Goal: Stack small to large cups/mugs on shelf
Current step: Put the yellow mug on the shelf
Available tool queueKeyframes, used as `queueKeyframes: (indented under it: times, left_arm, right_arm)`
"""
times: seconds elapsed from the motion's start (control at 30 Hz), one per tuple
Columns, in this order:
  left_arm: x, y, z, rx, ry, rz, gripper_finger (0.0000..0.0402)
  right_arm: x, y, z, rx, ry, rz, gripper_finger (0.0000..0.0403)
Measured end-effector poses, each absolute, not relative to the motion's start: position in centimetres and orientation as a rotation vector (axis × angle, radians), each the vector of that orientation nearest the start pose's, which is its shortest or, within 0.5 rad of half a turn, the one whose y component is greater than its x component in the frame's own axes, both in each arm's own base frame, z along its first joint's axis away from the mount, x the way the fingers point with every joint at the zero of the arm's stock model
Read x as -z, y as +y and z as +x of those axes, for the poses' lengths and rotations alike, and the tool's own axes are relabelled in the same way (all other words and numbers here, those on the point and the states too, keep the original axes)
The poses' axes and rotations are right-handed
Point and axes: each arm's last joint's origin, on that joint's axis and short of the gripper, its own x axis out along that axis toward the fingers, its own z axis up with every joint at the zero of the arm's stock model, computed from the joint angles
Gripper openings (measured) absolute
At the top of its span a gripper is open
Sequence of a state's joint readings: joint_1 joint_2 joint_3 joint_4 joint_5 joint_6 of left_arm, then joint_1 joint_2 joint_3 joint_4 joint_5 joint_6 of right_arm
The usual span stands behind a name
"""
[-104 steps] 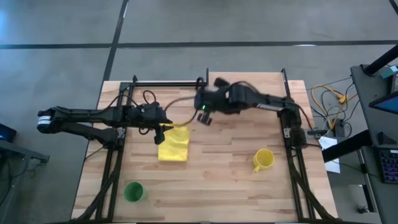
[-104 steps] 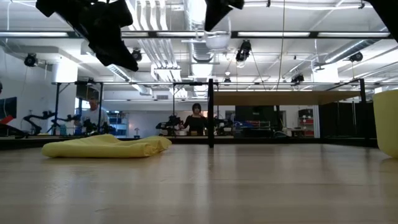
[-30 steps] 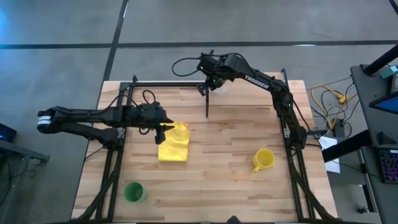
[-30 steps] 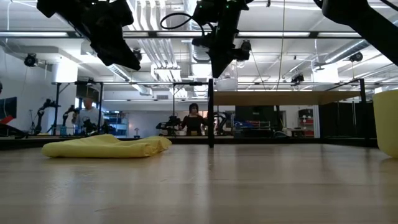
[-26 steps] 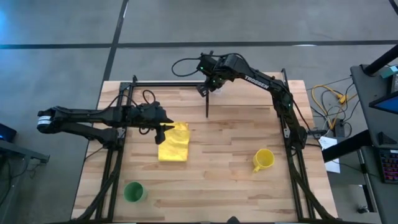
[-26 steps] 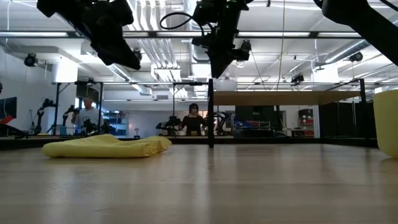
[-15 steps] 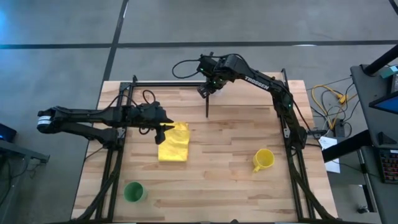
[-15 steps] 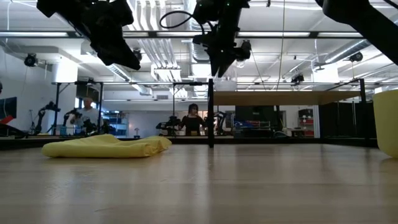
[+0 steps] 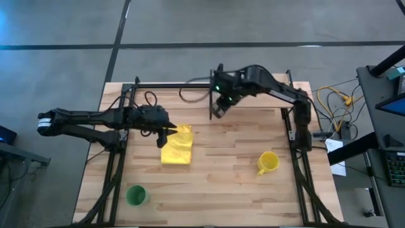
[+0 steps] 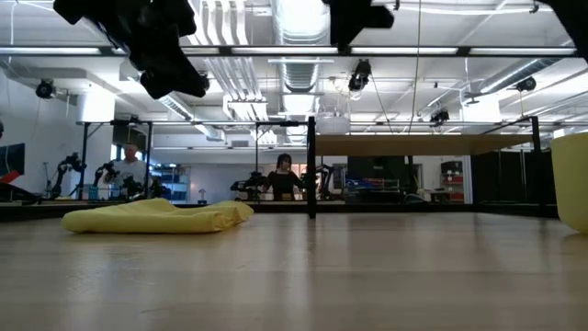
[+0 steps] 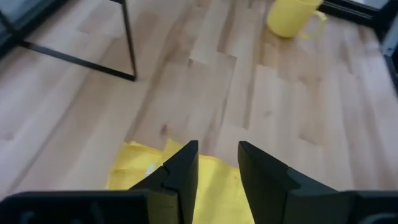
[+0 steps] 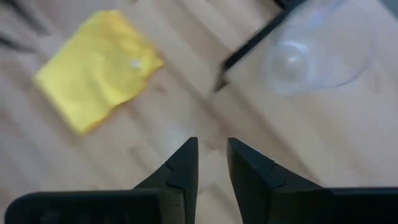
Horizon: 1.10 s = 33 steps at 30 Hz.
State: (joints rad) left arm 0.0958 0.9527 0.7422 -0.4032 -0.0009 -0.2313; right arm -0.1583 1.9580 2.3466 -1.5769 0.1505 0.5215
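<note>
The small clear cup stands by its base on the light-wood shelf, near the shelf's left end; in the low view the clear cup shows faintly on top of the shelf. The yellow mug stands on the table at the right, and the green cup stands near the near-left corner. My right gripper hangs open in the air just off the shelf's left end, touching nothing. My left gripper waits open above the flat yellow cloth.
The shelf runs along the table's far right part on thin black posts. A black frame rail spans the far left edge. The yellow cloth lies left of centre. People stand in the room behind.
My right gripper has moved a little right. The clear cup has gone from my right gripper onto the shelf. The left arm has kept still.
</note>
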Motion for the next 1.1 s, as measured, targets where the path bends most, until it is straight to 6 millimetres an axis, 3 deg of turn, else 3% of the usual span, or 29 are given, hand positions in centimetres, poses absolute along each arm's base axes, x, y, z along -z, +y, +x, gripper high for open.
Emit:
queueKeyframes:
  times: [0.23,0.43,0.6,0.73,0.93,1.1]
  left_arm:
    - [-27.1,1.4,19.7,-0.112,0.606,-0.313,0.0099]
    - [-27.7,1.1,19.8,-0.086,0.585,-0.309,0.0099]
    - [-27.7,1.1,19.8,-0.086,0.583,-0.309,0.0099]
    - [-27.7,1.0,19.8,-0.085,0.584,-0.308,0.0099]
    - [-27.7,1.0,19.8,-0.08,0.584,-0.303,0.0099]
    - [-27.7,1.0,19.8,-0.079,0.584,-0.298,0.0099]
  right_arm:
    - [-43.2,0.8,33.3,0.496,1.01,0.527,0.0078]
    - [-42.7,5.1,32.0,0.608,0.96,0.59,0.0077]
    - [-40.0,6.5,30.6,0.71,1.033,0.655,0.0077]
    - [-37.7,6.8,28.4,0.8,1.099,0.696,0.0077]
    - [-35.3,7.1,23.9,0.929,1.19,0.927,0.0077]
    - [-33.1,8.8,22.5,0.933,1.192,1.059,0.0077]
